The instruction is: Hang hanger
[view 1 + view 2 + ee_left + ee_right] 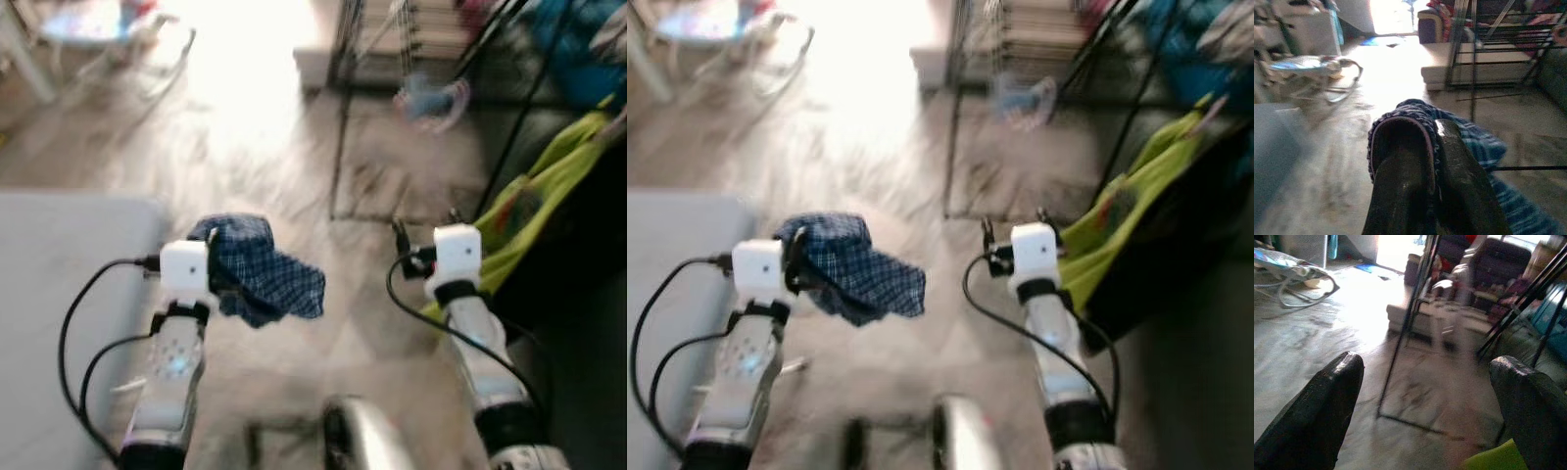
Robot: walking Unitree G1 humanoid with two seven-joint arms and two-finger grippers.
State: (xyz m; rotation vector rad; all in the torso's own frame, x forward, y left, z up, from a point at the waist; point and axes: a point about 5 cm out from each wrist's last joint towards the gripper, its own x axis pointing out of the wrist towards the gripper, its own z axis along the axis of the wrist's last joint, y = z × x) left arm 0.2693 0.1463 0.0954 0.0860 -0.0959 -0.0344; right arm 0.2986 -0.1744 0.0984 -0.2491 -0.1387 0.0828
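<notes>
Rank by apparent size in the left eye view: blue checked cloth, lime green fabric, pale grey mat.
1. pale grey mat
2. lime green fabric
3. blue checked cloth, though it hangs nearer the camera, so true size is unsure.

Head views motion-blurred; blue checked cloth [257,268] hides any hanger.

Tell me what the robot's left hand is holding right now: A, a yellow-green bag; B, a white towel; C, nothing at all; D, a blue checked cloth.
D: the left hand is closed on a blue checked cloth that droops from its fingers, while the right hand is open and holds nothing.
</notes>
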